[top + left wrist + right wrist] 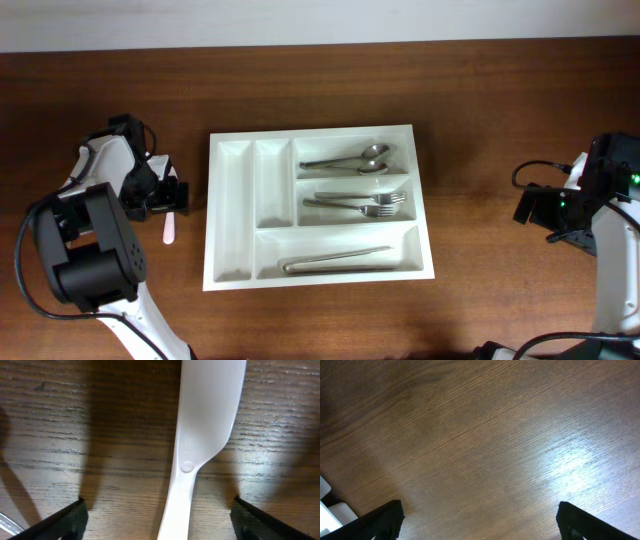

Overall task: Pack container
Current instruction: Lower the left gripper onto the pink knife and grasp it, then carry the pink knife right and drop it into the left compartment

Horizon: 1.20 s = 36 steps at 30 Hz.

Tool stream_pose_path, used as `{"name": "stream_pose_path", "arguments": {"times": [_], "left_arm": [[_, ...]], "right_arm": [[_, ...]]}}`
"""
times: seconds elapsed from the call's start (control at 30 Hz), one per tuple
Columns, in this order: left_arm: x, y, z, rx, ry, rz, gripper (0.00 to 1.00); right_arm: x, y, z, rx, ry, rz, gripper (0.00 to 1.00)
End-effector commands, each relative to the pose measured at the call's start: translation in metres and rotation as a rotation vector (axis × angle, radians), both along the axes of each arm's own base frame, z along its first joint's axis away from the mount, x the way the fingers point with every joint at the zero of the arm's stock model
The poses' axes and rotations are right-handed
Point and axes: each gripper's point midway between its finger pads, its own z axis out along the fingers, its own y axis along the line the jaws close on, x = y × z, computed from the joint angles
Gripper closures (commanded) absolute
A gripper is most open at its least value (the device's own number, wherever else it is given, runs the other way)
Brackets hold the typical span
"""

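Note:
The container (312, 134) is a white compartment tray in the middle of the table. It holds two spoons (350, 160), two forks (360, 203) and a long metal utensil (335, 264) in its three wide compartments; the two narrow ones look bare. A white plastic utensil (168, 230) lies flat on the wood left of the tray. My left gripper (168, 196) is low over it and open. In the left wrist view its handle (176, 510) runs between my fingertips with wood showing on both sides. My right gripper (535, 210) hovers open over bare wood at the far right.
The tray's left wall (209, 210) stands a short way right of the white utensil. The right wrist view shows only wood grain (485, 435) and a small white shape (330, 512) at the lower left edge.

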Motion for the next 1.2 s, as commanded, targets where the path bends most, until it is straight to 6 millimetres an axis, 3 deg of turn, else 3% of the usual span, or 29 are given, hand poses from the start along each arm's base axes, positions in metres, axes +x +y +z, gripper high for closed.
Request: {"name": "stream_pose_path", "arguments": {"times": [0.0, 0.13, 0.2, 0.37, 0.63, 0.77, 1.03, 1.17], "left_arm": [[0.0, -0.006, -0.015, -0.021, 0.02, -0.021, 0.22], [0.004, -0.005, -0.015, -0.016, 0.002, -0.022, 0.37], [0.005, -0.004, -0.015, -0.015, 0.0, -0.022, 0.56], [0.006, -0.003, -0.016, -0.013, -0.005, -0.016, 0.86], [0.007, -0.003, -0.014, -0.012, -0.007, -0.016, 0.92], [0.012, -0.002, -0.002, -0.012, -0.006, -0.016, 0.92], [0.042, 0.003, 0.059, -0.008, -0.061, 0.03, 0.92], [0.059, -0.012, 0.096, -0.104, -0.129, 0.039, 0.93]], "right_arm": [[-0.001, -0.004, -0.001, -0.014, 0.008, -0.005, 0.01], [-0.001, -0.004, -0.001, -0.014, 0.008, -0.005, 0.01], [-0.001, -0.004, -0.001, -0.014, 0.008, -0.005, 0.01], [-0.001, -0.004, -0.001, -0.014, 0.008, -0.005, 0.01], [-0.001, -0.004, -0.001, -0.014, 0.008, -0.005, 0.01], [-0.001, -0.004, -0.001, -0.014, 0.008, -0.005, 0.01], [-0.001, -0.004, -0.001, -0.014, 0.008, -0.005, 0.01], [-0.001, -0.004, -0.001, -0.014, 0.008, -0.005, 0.01]]}}
